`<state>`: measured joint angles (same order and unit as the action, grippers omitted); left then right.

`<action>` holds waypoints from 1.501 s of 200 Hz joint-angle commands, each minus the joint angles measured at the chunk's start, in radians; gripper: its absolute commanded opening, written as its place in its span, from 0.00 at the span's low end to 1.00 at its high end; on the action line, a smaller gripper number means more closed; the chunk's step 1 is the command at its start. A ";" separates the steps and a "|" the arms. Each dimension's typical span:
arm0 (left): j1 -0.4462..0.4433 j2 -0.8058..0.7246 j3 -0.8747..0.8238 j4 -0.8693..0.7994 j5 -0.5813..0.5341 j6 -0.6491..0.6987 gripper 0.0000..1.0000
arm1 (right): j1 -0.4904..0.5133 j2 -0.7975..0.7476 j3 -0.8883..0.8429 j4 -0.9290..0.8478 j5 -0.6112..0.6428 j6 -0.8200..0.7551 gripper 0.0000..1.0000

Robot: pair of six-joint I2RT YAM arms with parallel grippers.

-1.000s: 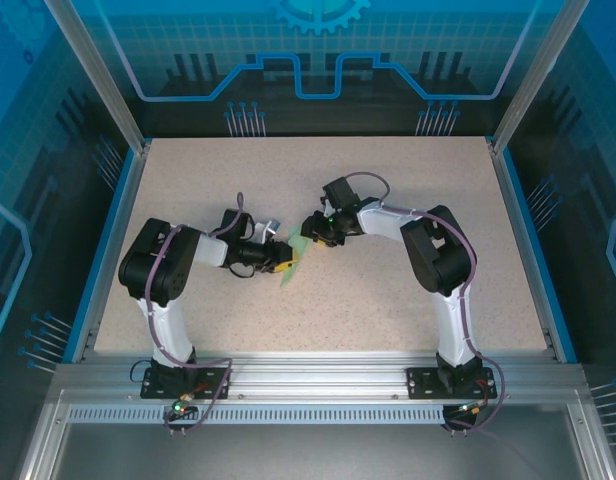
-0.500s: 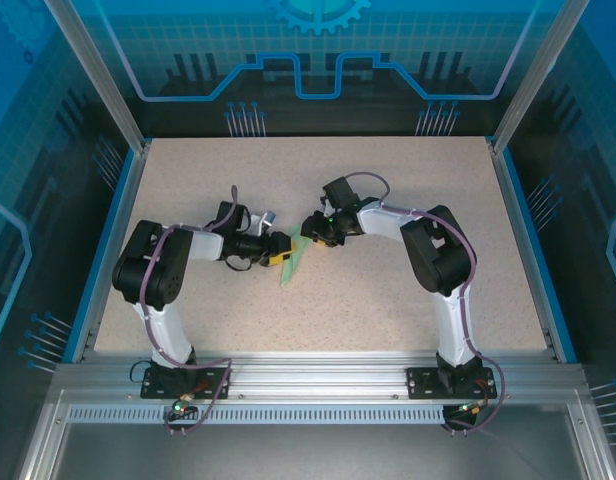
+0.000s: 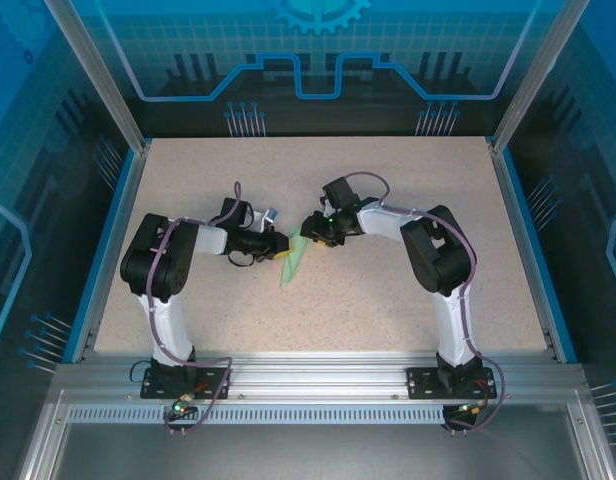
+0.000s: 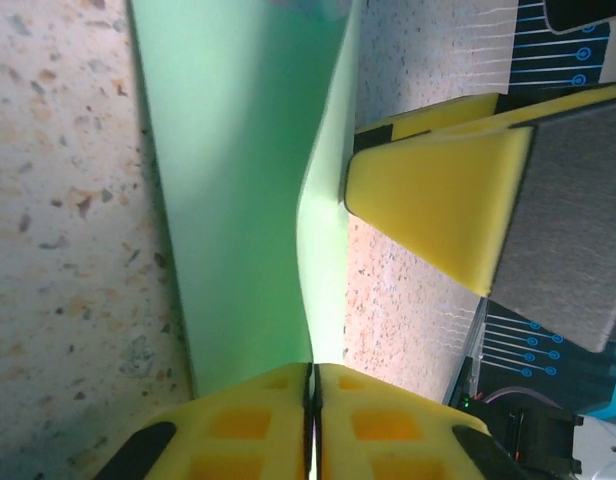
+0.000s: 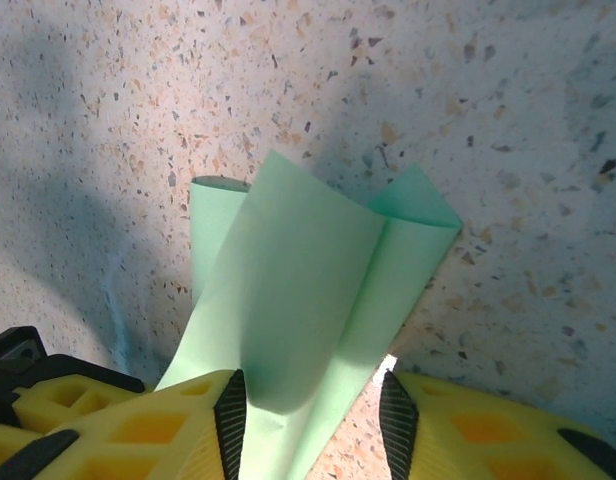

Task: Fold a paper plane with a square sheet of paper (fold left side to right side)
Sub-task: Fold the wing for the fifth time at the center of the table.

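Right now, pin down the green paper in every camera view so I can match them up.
Top external: green paper at table centre, between left end effector and right end effector.
Left wrist: green paper runs from top edge into shut yellow fingers at bottom.
Right wrist: green paper lower centre, between two spread yellow fingers.
Shared landmark: speckled tabletop beneath.

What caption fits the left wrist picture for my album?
The left gripper pinches the raised crease of the green paper on the speckled table.
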<state>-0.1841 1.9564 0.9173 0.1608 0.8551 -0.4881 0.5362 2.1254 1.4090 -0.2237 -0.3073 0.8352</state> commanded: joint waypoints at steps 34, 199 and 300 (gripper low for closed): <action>0.015 0.023 0.027 -0.049 -0.002 0.059 0.06 | -0.023 -0.074 -0.064 0.084 -0.041 -0.029 0.53; 0.015 0.029 0.032 -0.043 0.004 0.055 0.04 | -0.024 0.013 -0.007 0.101 -0.076 0.005 0.57; 0.015 0.031 0.033 -0.043 0.007 0.057 0.04 | -0.022 0.011 -0.007 0.111 -0.075 0.000 0.57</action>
<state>-0.1841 1.9713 0.9279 0.1352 0.8528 -0.4637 0.5144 2.1277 1.3869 -0.1143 -0.3756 0.8379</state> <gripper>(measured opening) 0.050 0.568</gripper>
